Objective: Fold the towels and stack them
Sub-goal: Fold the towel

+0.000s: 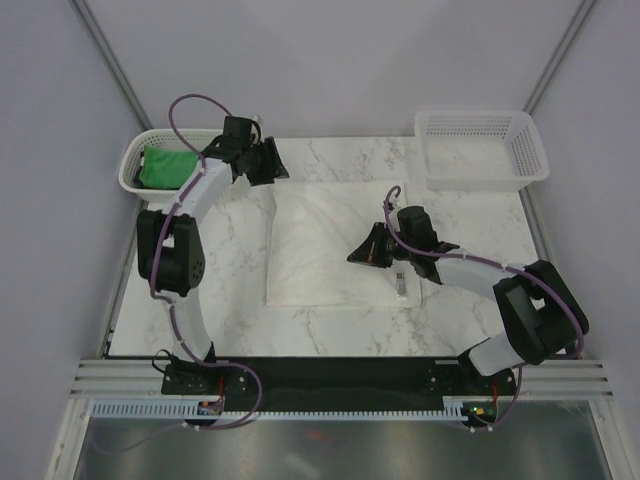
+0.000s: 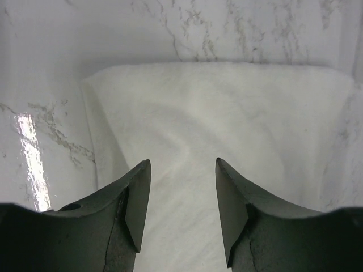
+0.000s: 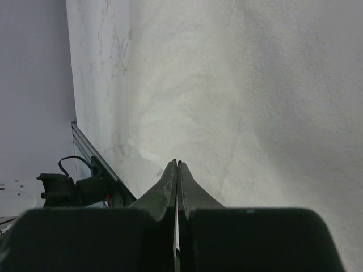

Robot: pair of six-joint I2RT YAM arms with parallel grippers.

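White terry cloth: the white towel (image 1: 330, 250) lies spread flat in the middle of the marble table (image 1: 230, 320), roughly rectangular, its long side running away from the arm bases. This is judged a layout for folding, though no finished crease can be confirmed. The left gripper (image 2: 182, 170) hovers over the towel's far-left corner, jaws parted and carrying nothing, with cloth visible between and beyond them; it is probably lined up to take that corner. The right gripper (image 3: 176, 164) sits low over the towel's right-centre, jaws clenched fully together. No cloth shows between them in the wrist view, so whether a thin pinch of fabric is caught cannot be told. The green towel (image 1: 160, 166) rests bunched in the left basket (image 1: 128, 175) at the far-left corner, apart from the work area, presumably waiting its turn. The right basket (image 1: 535, 165) stands at the far-right corner. A navy towel is not found in any view. A small tag (image 1: 400, 284) sits near the white towel's right edge, its print unreadable. The towel's right edge is partly masked by the right arm (image 1: 470, 270).
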